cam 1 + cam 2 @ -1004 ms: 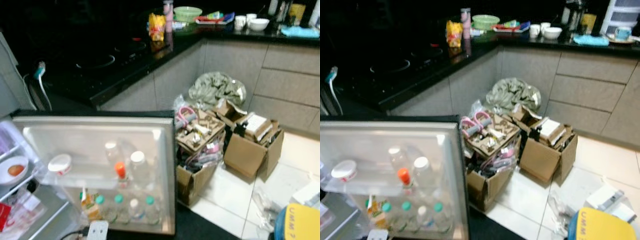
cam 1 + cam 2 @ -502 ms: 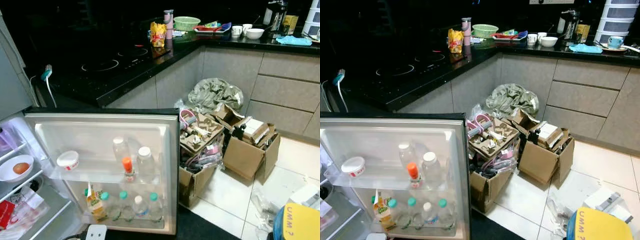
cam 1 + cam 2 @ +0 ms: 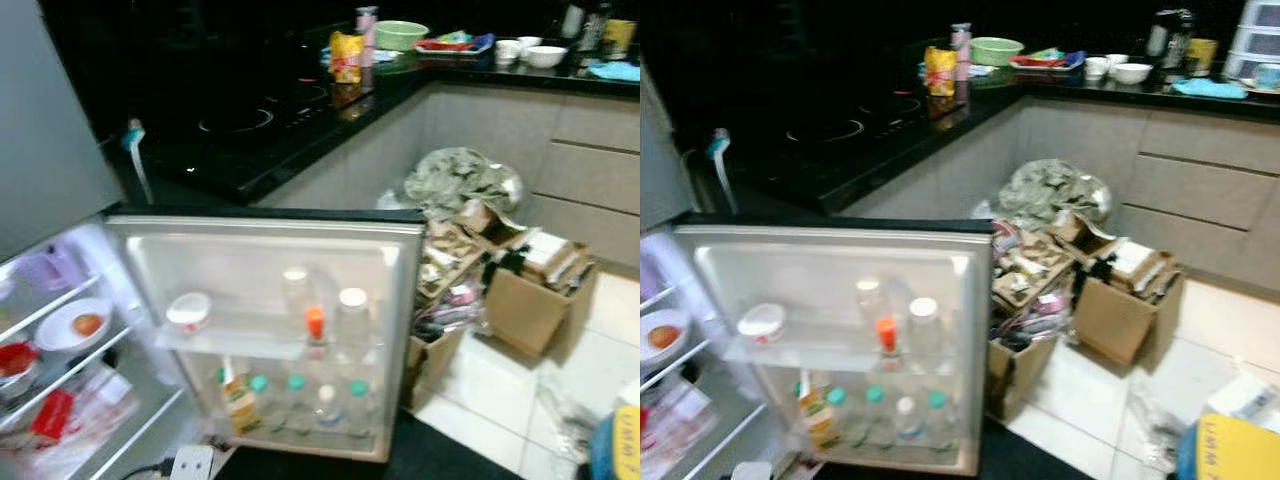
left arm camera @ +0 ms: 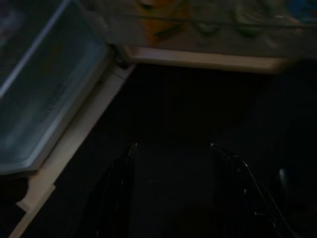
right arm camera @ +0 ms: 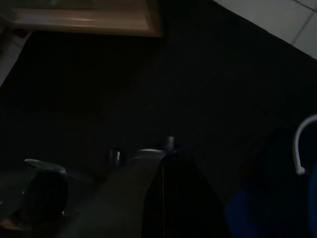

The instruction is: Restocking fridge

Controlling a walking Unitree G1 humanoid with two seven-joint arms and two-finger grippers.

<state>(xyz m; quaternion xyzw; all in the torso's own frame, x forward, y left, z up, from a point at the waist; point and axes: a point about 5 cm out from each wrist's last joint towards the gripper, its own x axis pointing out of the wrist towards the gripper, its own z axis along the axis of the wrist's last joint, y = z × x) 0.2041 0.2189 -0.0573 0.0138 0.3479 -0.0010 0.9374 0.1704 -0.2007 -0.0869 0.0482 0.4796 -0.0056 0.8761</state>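
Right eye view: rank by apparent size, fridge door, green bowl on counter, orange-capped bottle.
1. fridge door
2. green bowl, though it sits far off, so it looks smaller than it is
3. orange-capped bottle

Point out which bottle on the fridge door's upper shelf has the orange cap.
The short middle bottle, standing between two taller clear bottles; the right one has a white cap.

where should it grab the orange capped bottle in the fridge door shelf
Grip the orange-capped bottle at its neck just under the cap, coming from above and from the open front of the door. It stands upright, its lower body sits behind the shelf rail, and a white-capped bottle stands close beside it, so a low side grasp looks blocked. The left gripper is open, hanging low.
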